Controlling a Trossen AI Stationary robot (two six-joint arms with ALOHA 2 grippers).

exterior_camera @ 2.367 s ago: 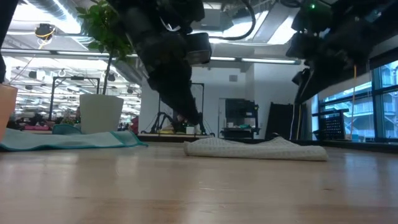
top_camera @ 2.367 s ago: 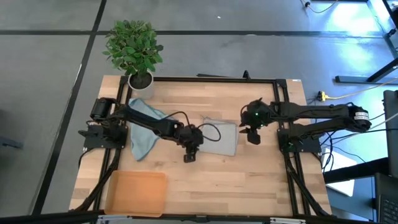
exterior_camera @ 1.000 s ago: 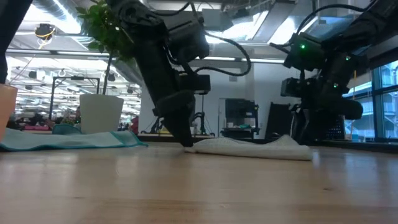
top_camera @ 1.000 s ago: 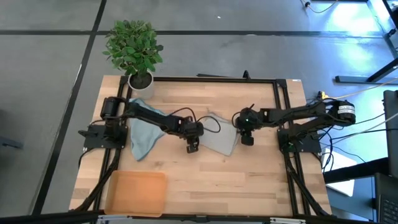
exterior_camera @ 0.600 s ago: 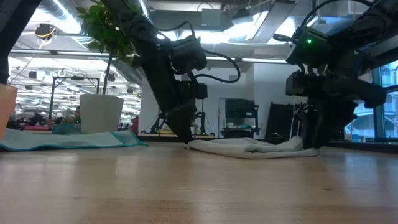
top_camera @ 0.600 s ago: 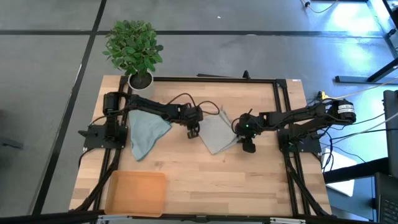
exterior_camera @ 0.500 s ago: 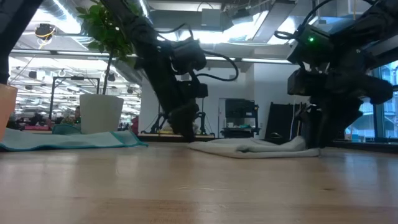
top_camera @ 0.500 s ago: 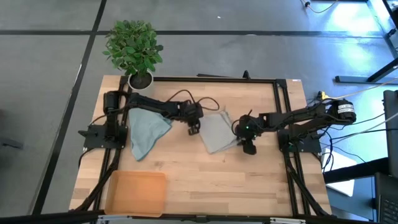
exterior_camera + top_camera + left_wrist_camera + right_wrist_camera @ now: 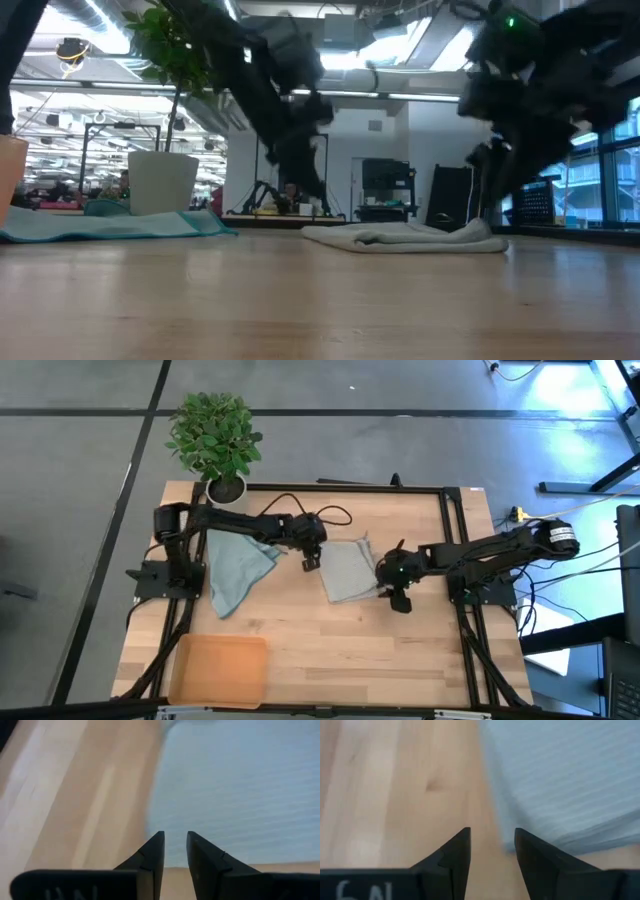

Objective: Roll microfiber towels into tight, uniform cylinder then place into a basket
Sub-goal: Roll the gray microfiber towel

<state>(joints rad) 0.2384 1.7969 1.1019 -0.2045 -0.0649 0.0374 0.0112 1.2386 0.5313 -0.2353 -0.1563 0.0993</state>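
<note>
Both grippers empty at the small towel, nothing rolled yet

The light grey towel (image 9: 350, 569) lay flat and slightly skewed near the table's (image 9: 400, 650) middle, well apart from the basket (image 9: 220, 671), which sat empty at the near left corner. The left gripper (image 9: 310, 560) hung just beside the towel's left edge, its jaws a narrow slit apart and holding nothing; the right gripper (image 9: 399, 600) stood at the towel's near right corner, jaws wider apart and also empty. The larger light blue towel (image 9: 232, 568) lay spread to the left of the grey one. Risk, as I judged it: with the cloth askew and neither edge pinned, a roll begun here could wind crooked or loose, or a closing jaw could bunch only the top layer.
</note>
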